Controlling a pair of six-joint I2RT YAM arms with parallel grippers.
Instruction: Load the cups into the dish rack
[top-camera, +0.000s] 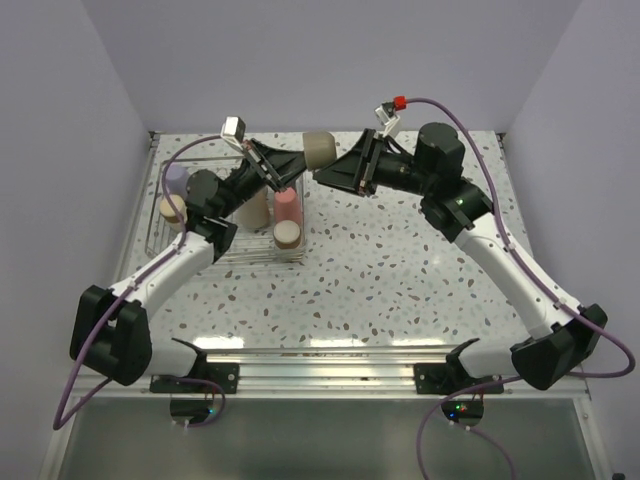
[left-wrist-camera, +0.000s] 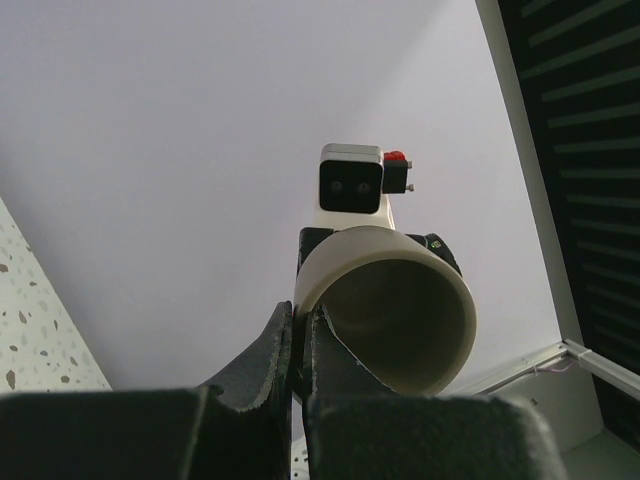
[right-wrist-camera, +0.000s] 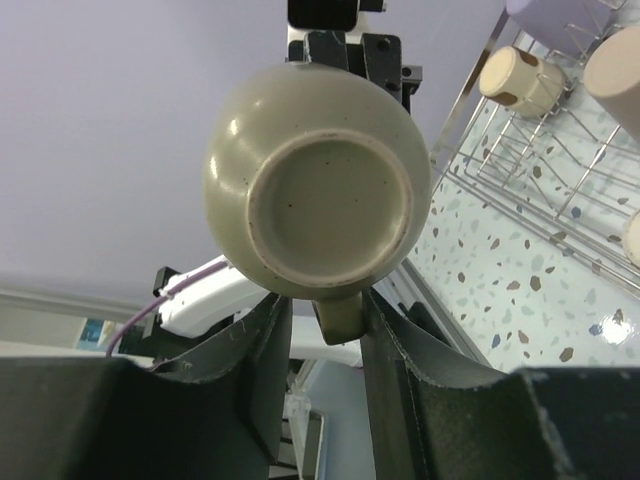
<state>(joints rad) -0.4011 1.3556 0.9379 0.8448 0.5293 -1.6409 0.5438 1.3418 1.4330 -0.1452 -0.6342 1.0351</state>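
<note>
The small olive-tan mug (top-camera: 319, 150) hangs in the air above the far right corner of the dish rack (top-camera: 152, 228), between both grippers. My left gripper (top-camera: 303, 160) is shut on the mug's rim wall, one finger inside and one outside, as the left wrist view shows (left-wrist-camera: 298, 325) with the mug's mouth (left-wrist-camera: 400, 310) facing it. My right gripper (top-camera: 332, 168) faces the mug's base (right-wrist-camera: 325, 190); its fingers (right-wrist-camera: 262, 340) straddle the handle (right-wrist-camera: 340, 315) with a gap on one side. The steel cups and the black mug are out of view.
The wire rack holds a lavender cup (top-camera: 176, 180), a beige cup (top-camera: 172, 208), a pink-red tumbler (top-camera: 288, 205), a beige tumbler (top-camera: 253, 208) and one more cup (top-camera: 287, 235). The rack also shows in the right wrist view (right-wrist-camera: 520, 150). Walls close the table at the back and sides.
</note>
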